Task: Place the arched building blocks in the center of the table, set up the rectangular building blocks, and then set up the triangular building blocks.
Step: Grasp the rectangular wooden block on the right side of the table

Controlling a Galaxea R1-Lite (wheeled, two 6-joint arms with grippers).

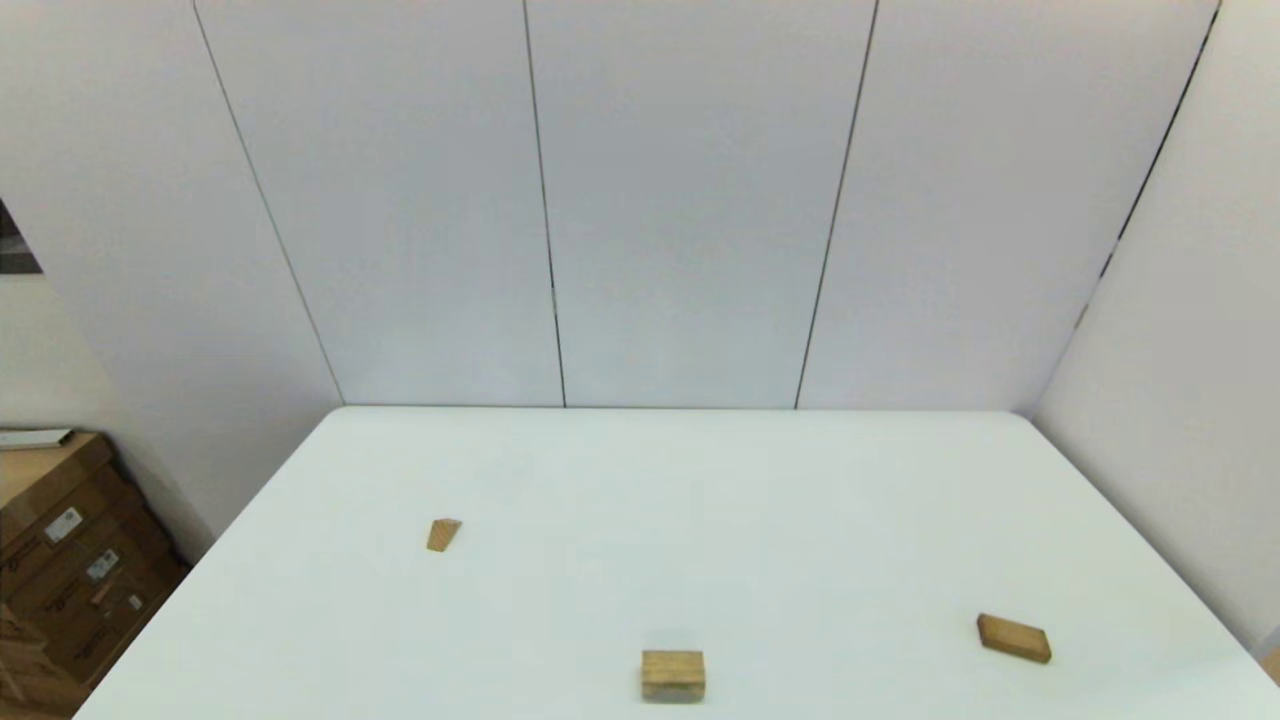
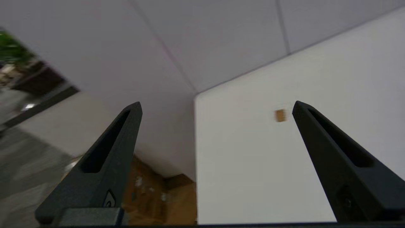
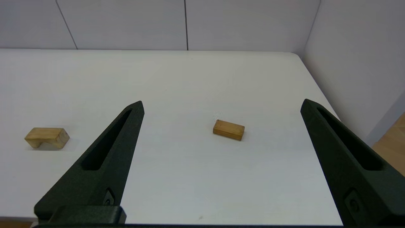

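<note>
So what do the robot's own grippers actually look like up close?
Each gripper, left and right, has two long matte black fingers that taper to blunt tips. Every finger has a long slot sunk into its inner face and a small round embossed mark near its base. No cables show, and the arms themselves are out of view.

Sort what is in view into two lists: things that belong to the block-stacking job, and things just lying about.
Belongs to the job:
arched block, near table edge
rectangular block, on the right
triangular block, on the left
white table
left hand and right hand, both open, empty

Just lying about:
cardboard boxes on the floor, off the table's left side
</note>
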